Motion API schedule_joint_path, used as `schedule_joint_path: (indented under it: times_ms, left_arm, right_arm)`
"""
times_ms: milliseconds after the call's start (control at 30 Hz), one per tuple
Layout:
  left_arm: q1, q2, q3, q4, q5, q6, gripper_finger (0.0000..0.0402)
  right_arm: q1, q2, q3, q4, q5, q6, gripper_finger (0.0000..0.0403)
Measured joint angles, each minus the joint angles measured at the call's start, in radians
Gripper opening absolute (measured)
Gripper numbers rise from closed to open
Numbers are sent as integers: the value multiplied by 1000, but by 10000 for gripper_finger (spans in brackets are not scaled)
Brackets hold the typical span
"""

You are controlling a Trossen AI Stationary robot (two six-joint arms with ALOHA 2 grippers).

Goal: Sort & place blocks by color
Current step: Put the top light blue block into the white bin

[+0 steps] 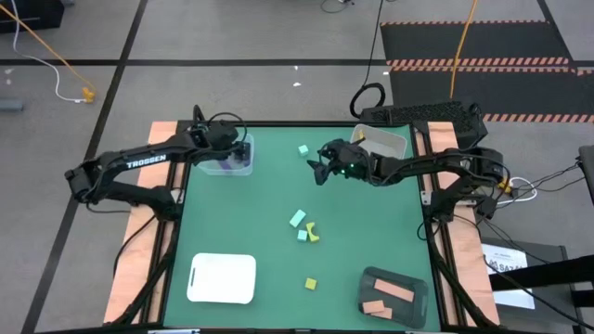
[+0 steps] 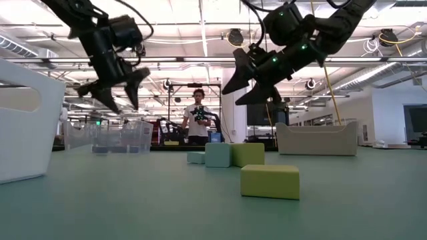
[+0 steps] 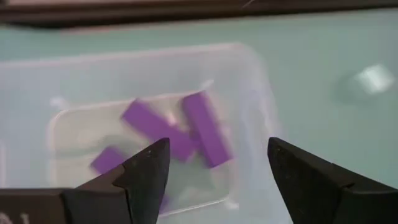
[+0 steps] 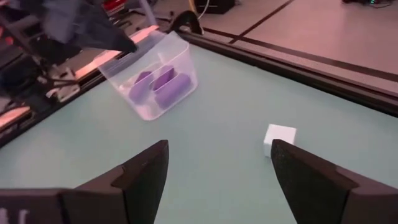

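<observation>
Purple blocks, three countable, lie in the clear tub at the green table's far left, under the released left gripper. Three mint blocks and two yellow blocks sit loose mid-table. Right gripper hovers spread, empty. Industrial room behind; one person standing.

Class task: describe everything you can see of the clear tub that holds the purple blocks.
The clear tub is a small see-through plastic container with rounded corners and an open top. It stands upright on the green table near its far left corner. Inside lie several purple blocks, mostly long bars, loosely piled on its floor. The left gripper hovers above it with fingers open, not touching it. Nothing else touches the tub.
</observation>
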Motion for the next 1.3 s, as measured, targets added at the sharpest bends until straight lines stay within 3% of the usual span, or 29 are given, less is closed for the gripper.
schedule_joint_path:
  times_ms: [200,400,667,900,1300]
  left_arm:
    - [-34,-102,0,119,5,18,271]
    - [-65,-203,0,235,7,86,271]
    - [-75,-308,0,263,7,109,271]
    - [-82,-351,0,260,27,137,271]
    - [-83,-354,0,266,42,168,271]
  right_arm:
    - [-9,29,14,-1,17,11,277]
    - [-8,170,142,-15,20,-3,277]
    - [-53,331,366,-253,151,86,277]
    - [-95,436,501,-402,139,167,277]
    - [-159,460,509,-435,-36,233,277]
